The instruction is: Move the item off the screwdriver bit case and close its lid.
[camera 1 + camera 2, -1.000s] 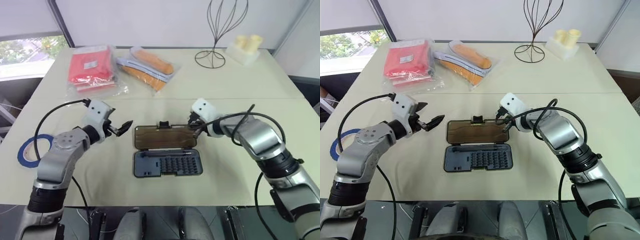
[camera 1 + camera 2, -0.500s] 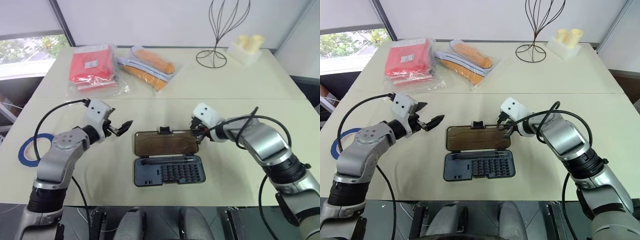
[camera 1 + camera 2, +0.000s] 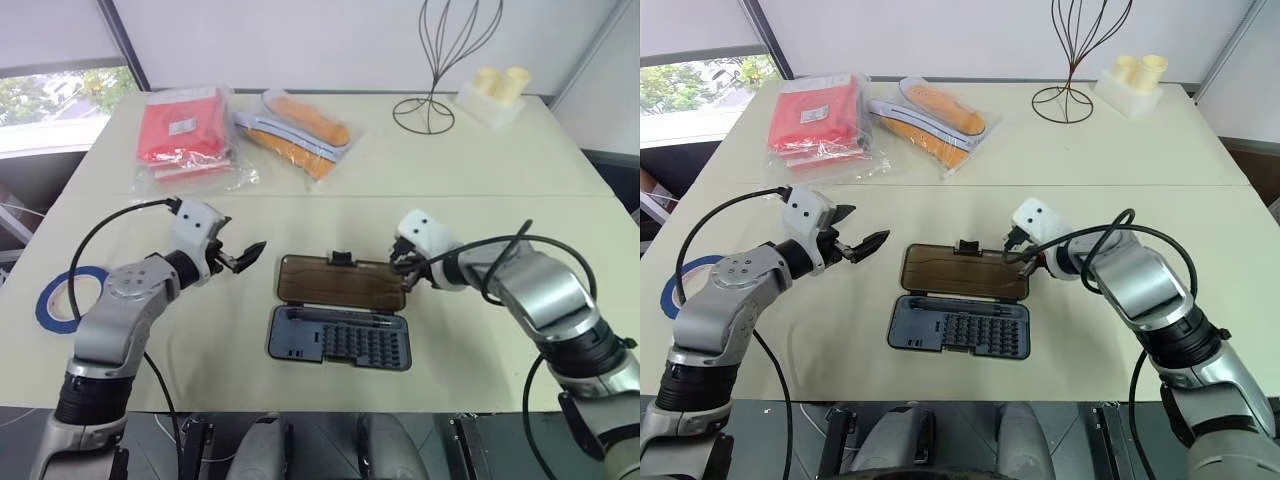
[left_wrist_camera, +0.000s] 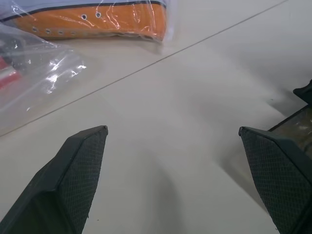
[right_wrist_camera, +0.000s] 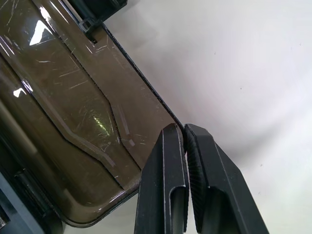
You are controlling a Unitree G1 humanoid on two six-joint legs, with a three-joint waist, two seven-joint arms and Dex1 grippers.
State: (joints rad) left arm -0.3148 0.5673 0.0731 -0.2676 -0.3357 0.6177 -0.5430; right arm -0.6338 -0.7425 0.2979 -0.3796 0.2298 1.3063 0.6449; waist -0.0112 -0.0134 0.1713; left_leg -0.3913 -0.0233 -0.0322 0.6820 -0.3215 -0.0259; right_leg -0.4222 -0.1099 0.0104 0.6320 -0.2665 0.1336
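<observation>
The screwdriver bit case [image 3: 340,338] lies open near the table's front, its dark tray of bits toward me. The smoky-brown lid [image 3: 335,283] lies flat behind the tray, with its black latch tab [image 3: 343,258] at the far side. My right gripper [image 3: 403,270] points down at the lid's right edge. In the right wrist view its fingers [image 5: 168,161] are pinched together on that thin rim. My left gripper [image 3: 243,257] hovers open to the left of the case, holding nothing. The item, a blue tape roll [image 3: 62,297], rests on the table at the far left, away from the case.
At the back left lie a clear bag of red goods [image 3: 182,135] and a bag of orange shoes [image 3: 295,135]. A black wire stand [image 3: 430,110] and a pale block with yellow cups [image 3: 490,95] sit at the back right. A seam [image 3: 300,196] crosses the table.
My right gripper has shifted right and toward me. The lid's right end went with it, so the case now sits slightly turned. The left arm kept still.
</observation>
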